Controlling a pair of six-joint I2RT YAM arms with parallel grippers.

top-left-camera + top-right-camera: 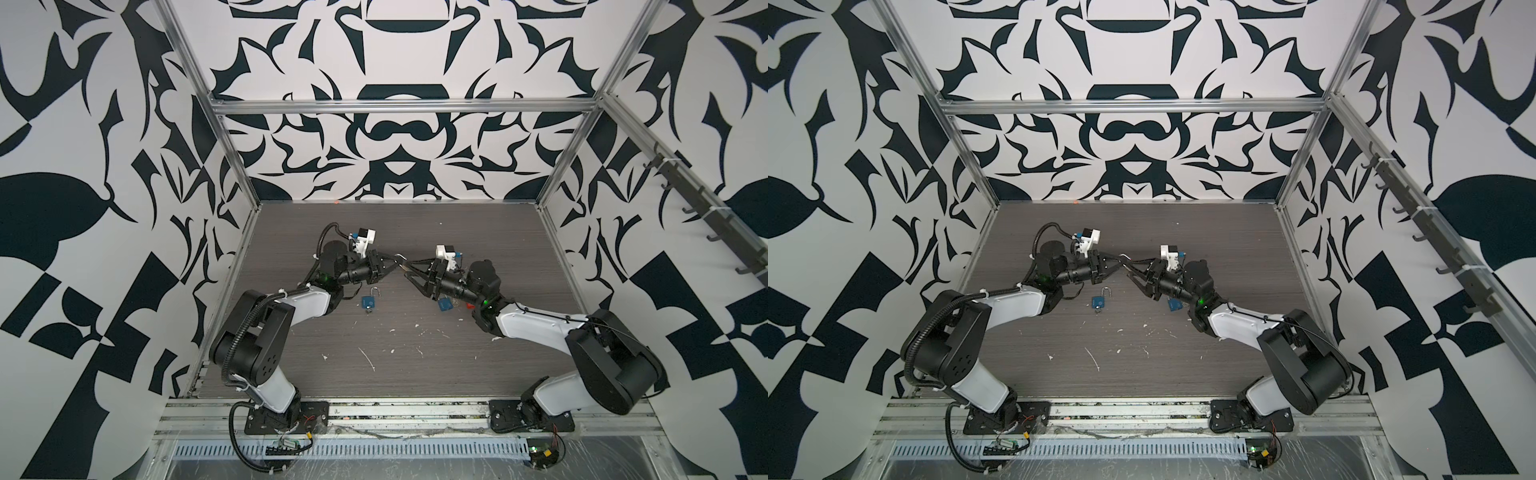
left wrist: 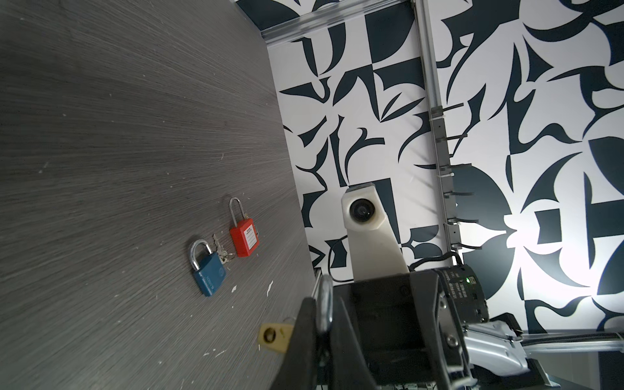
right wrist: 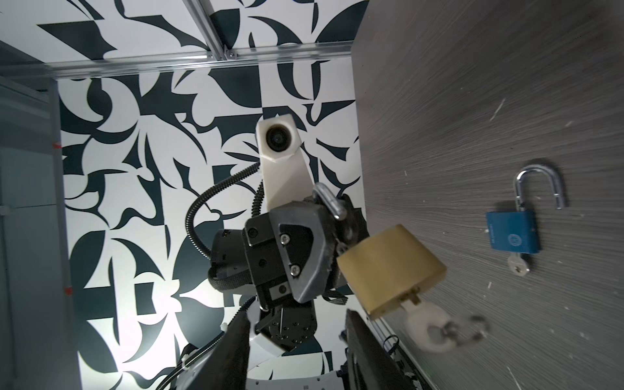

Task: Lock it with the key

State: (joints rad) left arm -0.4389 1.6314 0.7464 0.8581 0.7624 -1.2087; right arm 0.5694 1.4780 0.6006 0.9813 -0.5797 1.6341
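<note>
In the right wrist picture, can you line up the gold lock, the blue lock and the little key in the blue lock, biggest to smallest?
1. gold lock: looks largest, but it hangs nearer the camera, so its real size is unsure.
2. blue lock: next.
3. little key: smallest.

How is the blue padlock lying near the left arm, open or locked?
Open: on the blue padlock one shackle leg stands clear of the body, right wrist view.

Each arm pairs glossy white link shells [image 1: 309, 301] with matte black joint housings [image 1: 253, 332]. A ribbed black cable hose [image 3: 216, 189] runs to a white wrist-camera mount [image 3: 280, 148]. Bright silver screws [image 3: 286, 239] stud the grey side plate [image 3: 314, 266] of the left claw [image 1: 394, 263]; green lights [image 1: 324, 277] glow.
</note>
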